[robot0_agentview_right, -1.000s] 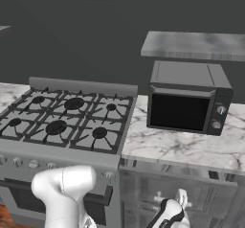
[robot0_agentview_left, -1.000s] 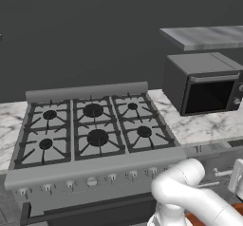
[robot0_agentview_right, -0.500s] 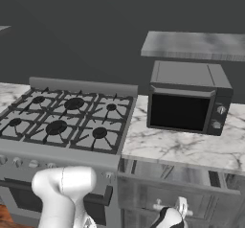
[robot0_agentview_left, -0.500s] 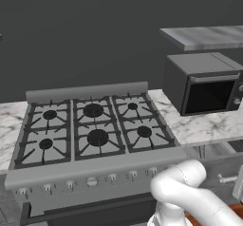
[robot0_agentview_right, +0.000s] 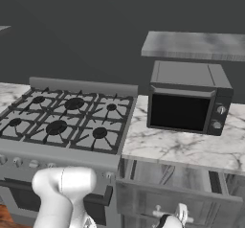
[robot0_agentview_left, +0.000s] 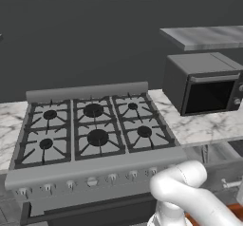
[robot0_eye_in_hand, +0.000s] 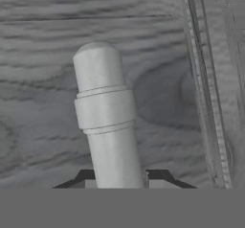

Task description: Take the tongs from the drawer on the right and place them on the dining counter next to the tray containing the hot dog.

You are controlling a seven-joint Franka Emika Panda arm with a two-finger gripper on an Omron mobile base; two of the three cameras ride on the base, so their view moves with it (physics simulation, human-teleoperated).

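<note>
1. The gripper (robot0_eye_in_hand: 119, 176) is clamped on the drawer handle (robot0_eye_in_hand: 107, 121), a pale cylindrical bar against grey wood grain.
2. The drawer (robot0_agentview_right: 177, 200) sits ajar below the marble wall counter (robot0_agentview_right: 191, 148).
3. The stove (robot0_agentview_right: 62, 124) is left, the microwave (robot0_agentview_right: 189, 100) above.
4. The tongs can't be made out.

gas stove (robot0_agentview_left: 90, 130), black microwave (robot0_agentview_right: 186, 102), wall shelf (robot0_agentview_right: 194, 45)
</note>
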